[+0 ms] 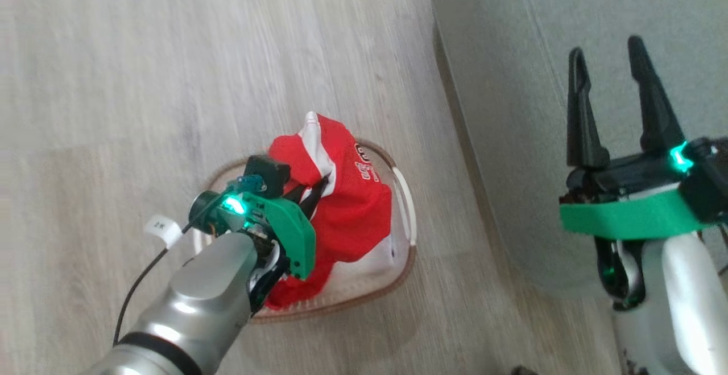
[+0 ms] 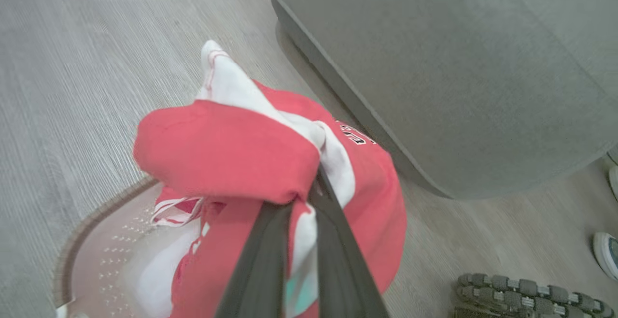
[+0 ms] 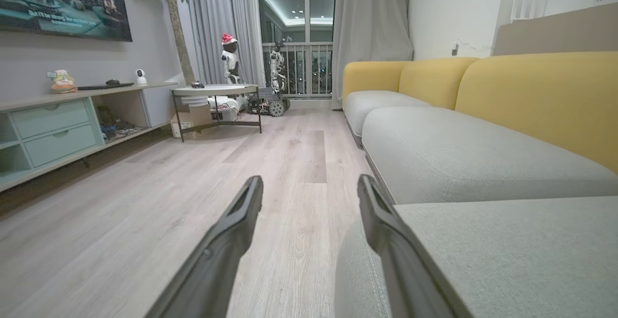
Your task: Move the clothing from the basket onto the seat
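One bunch of clothing point(image 2: 227, 149) is pinched in the closed left gripper point(image 2: 311, 187) over the basket point(image 1: 341, 306); right gripper point(image 1: 607, 46) held wide, empty. Extraction step: a carry right onto the seat point(image 1: 512, 79) is needed.

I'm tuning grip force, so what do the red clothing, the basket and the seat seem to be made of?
Clothing: soft thin fabric, matte red with white trim; it bunches into folds.
Basket: probably smooth pale plastic, with rows of small holes and a brown braided-looking rim.
Seat: matte grey-green woven upholstery, likely padded; a stitched seam shows.
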`<state>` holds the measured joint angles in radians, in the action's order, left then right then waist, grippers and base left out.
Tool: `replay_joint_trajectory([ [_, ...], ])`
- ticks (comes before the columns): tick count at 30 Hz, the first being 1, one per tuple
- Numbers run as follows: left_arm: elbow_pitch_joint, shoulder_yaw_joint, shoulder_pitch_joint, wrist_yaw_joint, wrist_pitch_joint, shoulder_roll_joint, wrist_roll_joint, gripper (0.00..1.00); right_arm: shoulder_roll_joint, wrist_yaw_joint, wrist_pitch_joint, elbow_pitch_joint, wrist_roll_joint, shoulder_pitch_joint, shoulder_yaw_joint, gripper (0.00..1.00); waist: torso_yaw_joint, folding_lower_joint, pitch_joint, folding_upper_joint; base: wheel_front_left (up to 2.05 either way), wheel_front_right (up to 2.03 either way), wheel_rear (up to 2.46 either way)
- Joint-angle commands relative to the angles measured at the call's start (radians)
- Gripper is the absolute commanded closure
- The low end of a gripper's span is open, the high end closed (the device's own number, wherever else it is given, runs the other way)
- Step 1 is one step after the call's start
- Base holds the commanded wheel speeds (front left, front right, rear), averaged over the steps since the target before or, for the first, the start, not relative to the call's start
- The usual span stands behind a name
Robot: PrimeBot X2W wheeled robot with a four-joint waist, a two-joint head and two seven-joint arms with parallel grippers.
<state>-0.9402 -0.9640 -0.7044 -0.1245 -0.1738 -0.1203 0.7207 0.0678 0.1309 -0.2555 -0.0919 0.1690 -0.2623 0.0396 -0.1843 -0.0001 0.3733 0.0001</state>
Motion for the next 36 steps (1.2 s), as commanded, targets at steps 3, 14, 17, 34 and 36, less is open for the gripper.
replay_joint_trajectory([
  [3,0.064,0.020,-0.002,-0.006,-0.044,-0.012,0.010,1.00,0.019,0.000,-0.006,-0.020,0.012,0.035,0.021,0.00,0.061,0.0001,-0.118,-0.0001,0.00,0.00,0.00],
  [14,0.264,0.039,0.005,0.048,-0.069,-0.060,-0.011,1.00,0.038,0.000,-0.006,0.002,0.030,0.121,0.029,0.00,0.103,0.0001,-0.233,-0.0001,0.00,0.00,0.00],
  [17,0.356,0.045,0.008,0.077,-0.056,-0.081,-0.013,1.00,0.041,0.000,-0.006,0.008,0.034,0.145,0.033,0.00,0.109,0.0001,-0.261,-0.0001,0.00,0.00,0.00],
  [34,0.787,0.096,-0.062,0.204,0.067,-0.214,-0.041,1.00,0.056,0.000,-0.006,0.036,0.059,0.221,0.098,0.00,0.139,0.0001,-0.334,-0.0001,0.00,0.00,0.00],
  [36,0.809,0.102,-0.077,0.209,0.073,-0.216,-0.042,1.00,0.058,0.000,-0.006,0.039,0.060,0.225,0.105,0.00,0.140,0.0001,-0.338,-0.0001,0.00,0.00,0.00],
])
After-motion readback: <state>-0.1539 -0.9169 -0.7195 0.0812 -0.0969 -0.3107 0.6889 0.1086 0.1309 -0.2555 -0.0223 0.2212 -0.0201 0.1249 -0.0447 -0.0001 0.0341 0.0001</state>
